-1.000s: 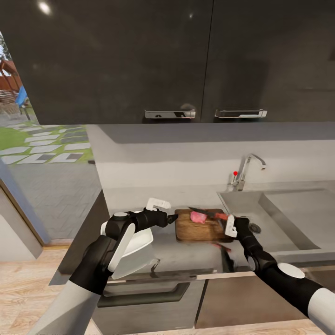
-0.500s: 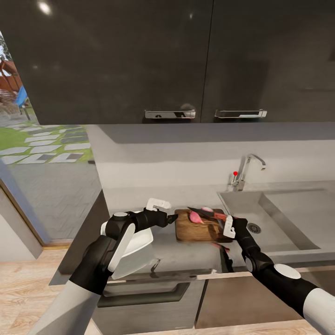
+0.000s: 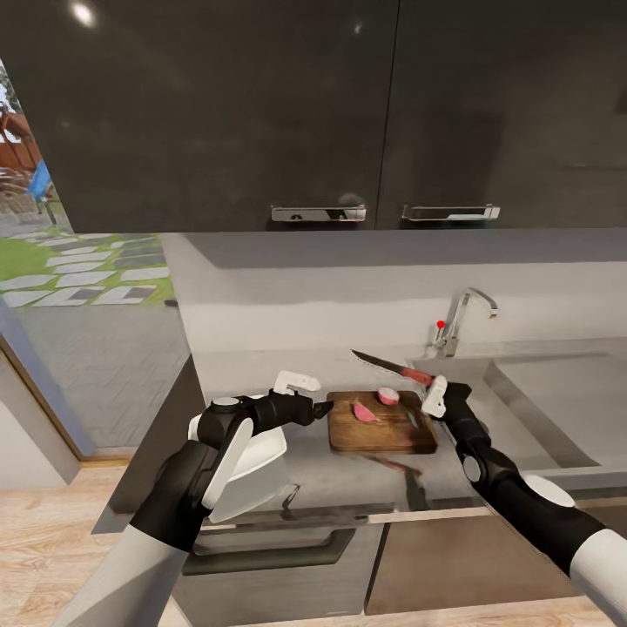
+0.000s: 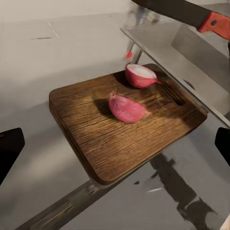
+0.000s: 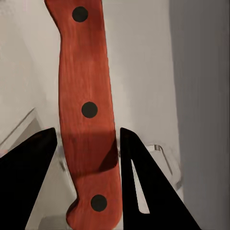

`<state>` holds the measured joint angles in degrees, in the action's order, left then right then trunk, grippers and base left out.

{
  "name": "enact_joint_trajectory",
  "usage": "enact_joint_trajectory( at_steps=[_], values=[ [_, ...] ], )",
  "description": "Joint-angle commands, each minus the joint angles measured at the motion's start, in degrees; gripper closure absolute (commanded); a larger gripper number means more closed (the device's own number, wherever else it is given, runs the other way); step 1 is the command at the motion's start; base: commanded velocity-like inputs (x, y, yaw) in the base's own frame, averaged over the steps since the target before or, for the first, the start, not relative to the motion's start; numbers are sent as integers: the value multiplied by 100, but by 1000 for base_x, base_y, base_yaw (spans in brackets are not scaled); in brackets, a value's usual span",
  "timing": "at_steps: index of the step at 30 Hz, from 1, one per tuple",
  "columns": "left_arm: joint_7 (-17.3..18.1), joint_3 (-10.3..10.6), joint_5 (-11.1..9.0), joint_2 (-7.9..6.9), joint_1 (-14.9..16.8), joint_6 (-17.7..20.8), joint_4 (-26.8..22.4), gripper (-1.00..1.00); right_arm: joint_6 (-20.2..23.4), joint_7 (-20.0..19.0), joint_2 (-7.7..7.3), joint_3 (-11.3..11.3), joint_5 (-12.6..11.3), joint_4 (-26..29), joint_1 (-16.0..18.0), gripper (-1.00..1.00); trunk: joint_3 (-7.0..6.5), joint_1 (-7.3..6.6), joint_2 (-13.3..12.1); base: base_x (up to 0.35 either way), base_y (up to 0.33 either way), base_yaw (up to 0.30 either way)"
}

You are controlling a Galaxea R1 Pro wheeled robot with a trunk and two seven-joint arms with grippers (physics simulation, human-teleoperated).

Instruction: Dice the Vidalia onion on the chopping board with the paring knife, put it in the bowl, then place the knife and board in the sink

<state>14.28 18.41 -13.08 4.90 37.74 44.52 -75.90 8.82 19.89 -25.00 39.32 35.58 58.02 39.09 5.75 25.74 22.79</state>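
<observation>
While the right gripper (image 3: 427, 389) clamps its handle, the paring knife (image 3: 392, 368) seemingly points left, roughly level.

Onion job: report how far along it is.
Done: the onion is out of the sink and lies in two pieces on the chopping board. In hand: the right claw holds the paring knife raised above the board. Left: finer dicing, moving the pieces into the bowl, then knife and board into the sink.
</observation>
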Motion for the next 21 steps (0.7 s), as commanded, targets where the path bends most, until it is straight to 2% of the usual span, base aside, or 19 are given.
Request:
enact_joint_trajectory(
  at_steps=[1,5,8,21],
  values=[
    [14,-5,-2,2,6,30,-4,-100,40,-73,-9,-125,55,125,10,100,14,4,13,0,0,0],
    [14,-5,-2,2,6,30,-9,-100,13,-449,-13,-543,55,336,11,100,14,4,13,0,0,0],
    [14,-5,-2,2,6,30,-11,-100,13,-579,-14,-695,55,375,11,100,14,4,13,0,0,0],
    [9,114,-2,7,6,30,-37,-100,6,-661,-32,-770,82,375,10,100,14,4,13,0,0,0]
  ],
)
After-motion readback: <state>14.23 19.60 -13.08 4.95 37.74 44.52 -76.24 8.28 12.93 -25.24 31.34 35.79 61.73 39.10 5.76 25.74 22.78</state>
